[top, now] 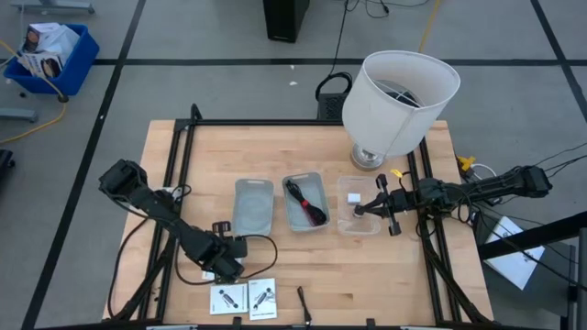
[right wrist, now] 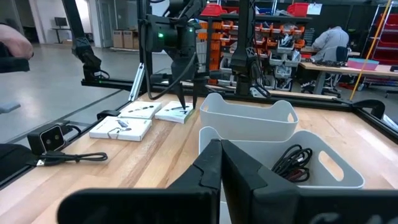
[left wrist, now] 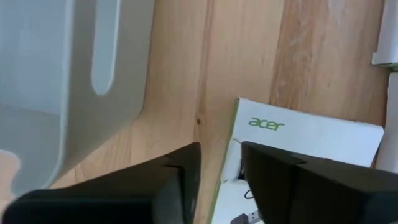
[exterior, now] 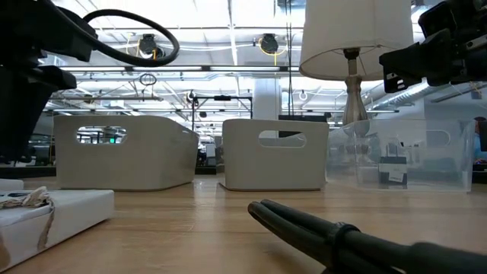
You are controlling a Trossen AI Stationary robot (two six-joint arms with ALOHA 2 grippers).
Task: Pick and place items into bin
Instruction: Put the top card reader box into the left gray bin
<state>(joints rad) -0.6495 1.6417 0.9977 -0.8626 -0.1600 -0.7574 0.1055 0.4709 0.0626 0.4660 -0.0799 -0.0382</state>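
- In the high view the left gripper [top: 229, 272] sits low in the lower left of the frame, just above two white cards [top: 244, 298]. In the left wrist view its fingers [left wrist: 155, 186] are spread, a narrow gap between them, over a white card printed "acer" [left wrist: 311, 134].
- A folded, tied black cable lies at the bottom centre of the table [top: 303, 147].
- Three bins stand in a row at mid-frame: the left bin [top: 253, 205] holds nothing that can be seen, and the middle bin [top: 306, 201] contains the black-and-red cable bundle [top: 305, 202].
- The clear right bin [top: 359, 205] holds a small white block [top: 351, 196].
- The right gripper [top: 359, 209] is held level above the clear bin from the right; its fingers [right wrist: 211, 171] are pressed together, and whether they hold anything cannot be told.
- The white lampshade [top: 400, 101] stands at the upper right.
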